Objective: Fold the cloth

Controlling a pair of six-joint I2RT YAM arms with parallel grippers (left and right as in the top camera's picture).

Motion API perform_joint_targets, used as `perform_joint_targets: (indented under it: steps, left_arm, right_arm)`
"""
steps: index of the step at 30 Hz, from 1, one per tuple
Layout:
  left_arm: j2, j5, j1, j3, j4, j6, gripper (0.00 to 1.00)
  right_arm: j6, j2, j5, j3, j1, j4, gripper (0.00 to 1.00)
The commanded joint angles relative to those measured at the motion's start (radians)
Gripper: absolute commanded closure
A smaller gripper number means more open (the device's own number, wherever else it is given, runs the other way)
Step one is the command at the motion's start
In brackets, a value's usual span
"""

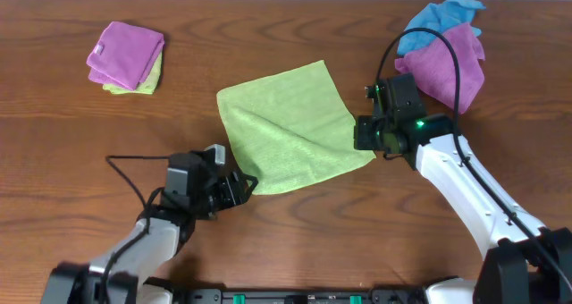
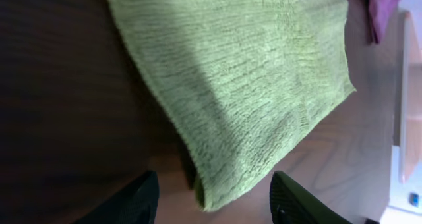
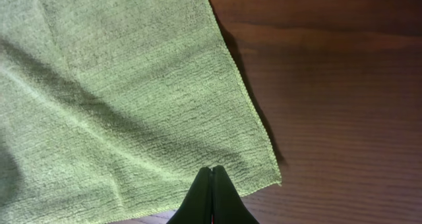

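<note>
1. two arms flank the lime-green cloth (image 1: 286,130), lying nearly flat on the table (image 1: 71,134).
2. left gripper (image 2: 214,196) stands open astride its near corner, holding nothing.
3. right gripper (image 3: 212,188) is closed at the right corner; any pinch is unclear.
4. likely step: grasping corners. next, the left closes, lifts and folds across.

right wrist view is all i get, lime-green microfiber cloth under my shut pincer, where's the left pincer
Observer: The left pincer stands open at the square lime-green microfiber cloth's nearest corner, a finger either side.
Operator: other cloths around
Observer: A folded purple cloth atop a folded yellow-green cloth sits far left; a crumpled purple cloth and bright blue cloth lie far right.
Operator: folded yet
Observer: No, it lies spread out, one diagonal crease across it.
</note>
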Motion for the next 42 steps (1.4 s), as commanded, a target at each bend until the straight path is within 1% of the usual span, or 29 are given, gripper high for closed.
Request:
perform_joint_targets:
  steps: [1,6,11,17,21,24,29,31,35,38,42]
  left_arm:
    - [0.049,0.024,-0.026,-0.003,0.037,-0.022,0.44]
    - [0.124,0.016,-0.059,-0.003,0.104,-0.042,0.45]
    - [0.204,0.027,-0.067,-0.003,0.203,-0.075,0.45]
    - [0.232,0.156,-0.067,-0.003,0.203,-0.082,0.45]
    - [0.233,0.234,-0.067,-0.002,0.205,-0.108,0.45]
    - [0.233,0.286,-0.067,-0.003,0.201,-0.108,0.47]
    - [0.233,0.299,-0.067,-0.003,0.174,-0.108,0.49]
    - [0.232,0.314,-0.067,-0.003,0.169,-0.108,0.52]
    - [0.232,0.311,-0.067,-0.003,0.116,-0.101,0.52]
    - [0.232,0.31,-0.067,-0.003,0.111,-0.097,0.54]
    - [0.232,0.322,-0.067,-0.003,0.108,-0.097,0.59]
  right_arm:
    - [-0.014,0.005,-0.003,-0.002,-0.008,0.002,0.99]
    - [-0.014,0.005,-0.003,-0.002,-0.008,0.006,0.99]
    - [-0.014,0.005,-0.01,-0.002,-0.008,0.008,0.99]
    - [-0.014,0.005,-0.01,-0.002,-0.008,0.009,0.99]
    - [-0.014,0.005,-0.01,-0.001,-0.008,0.008,0.99]
    - [-0.014,0.005,-0.01,-0.001,-0.008,0.008,0.99]
    - [-0.014,0.005,-0.01,-0.001,-0.008,0.008,0.99]
    - [-0.014,0.005,-0.01,-0.002,-0.008,0.009,0.99]
    - [-0.014,0.005,-0.01,-0.002,-0.008,0.009,0.99]
    - [-0.014,0.005,-0.01,-0.002,-0.008,0.009,0.98]
    - [-0.014,0.005,-0.01,-0.001,-0.008,0.008,0.99]
